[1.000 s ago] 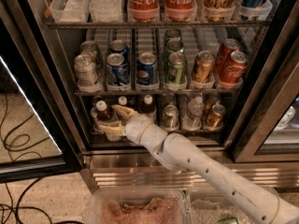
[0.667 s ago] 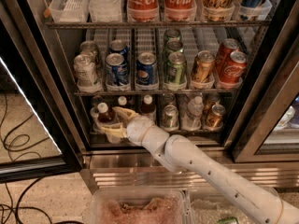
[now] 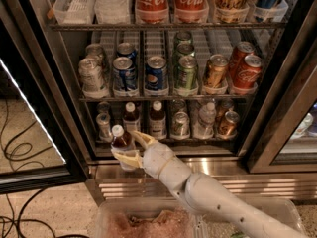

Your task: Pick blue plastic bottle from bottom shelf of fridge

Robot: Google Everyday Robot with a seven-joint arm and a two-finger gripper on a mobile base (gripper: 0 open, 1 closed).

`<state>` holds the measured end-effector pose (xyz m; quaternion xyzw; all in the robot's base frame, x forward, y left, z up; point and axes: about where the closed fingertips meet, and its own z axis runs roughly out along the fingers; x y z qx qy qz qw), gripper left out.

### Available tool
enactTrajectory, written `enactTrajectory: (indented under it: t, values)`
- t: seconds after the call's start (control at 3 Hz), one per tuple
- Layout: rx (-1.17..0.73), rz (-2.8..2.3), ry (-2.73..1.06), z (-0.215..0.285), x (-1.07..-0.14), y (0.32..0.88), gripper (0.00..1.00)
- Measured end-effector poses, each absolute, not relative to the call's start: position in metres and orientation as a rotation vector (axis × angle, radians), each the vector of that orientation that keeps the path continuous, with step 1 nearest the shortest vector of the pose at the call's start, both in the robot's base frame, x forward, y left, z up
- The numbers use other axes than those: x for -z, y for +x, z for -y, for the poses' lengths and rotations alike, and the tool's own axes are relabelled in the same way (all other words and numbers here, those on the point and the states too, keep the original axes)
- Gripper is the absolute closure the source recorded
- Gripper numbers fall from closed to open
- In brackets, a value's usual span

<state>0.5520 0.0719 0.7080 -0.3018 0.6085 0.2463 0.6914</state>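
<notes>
The fridge [image 3: 59,98] stands open with its racks of drinks in view. My gripper [image 3: 130,148] is at the front left of the bottom shelf [image 3: 168,142]. It is shut on the blue plastic bottle [image 3: 120,141], which has a white cap and dark contents. One finger [image 3: 142,137] lies on the bottle's right side and the other [image 3: 127,157] under its lower body. The bottle is held in front of the shelf, fully out of its lane. Two similar bottles [image 3: 131,118] [image 3: 157,119] stand behind it on the shelf.
A small can [image 3: 104,125], a clear water bottle [image 3: 205,118] and more cans [image 3: 229,124] share the bottom shelf. Cans fill the middle rack [image 3: 156,76]; cola cans [image 3: 151,1] stand above. The open glass door [image 3: 29,133] is at left. A bin [image 3: 148,222] sits below.
My gripper has drawn back out and down from the bottom shelf's left lanes, bringing the white-capped bottle with it to in front of the shelf.
</notes>
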Motion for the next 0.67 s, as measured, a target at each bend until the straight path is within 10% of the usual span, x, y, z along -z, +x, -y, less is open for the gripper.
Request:
enactTrajectory:
  t: [0.67]
  values:
    - [-0.506, -1.408, -0.559, -0.052, -0.688, 0.473, 1.0]
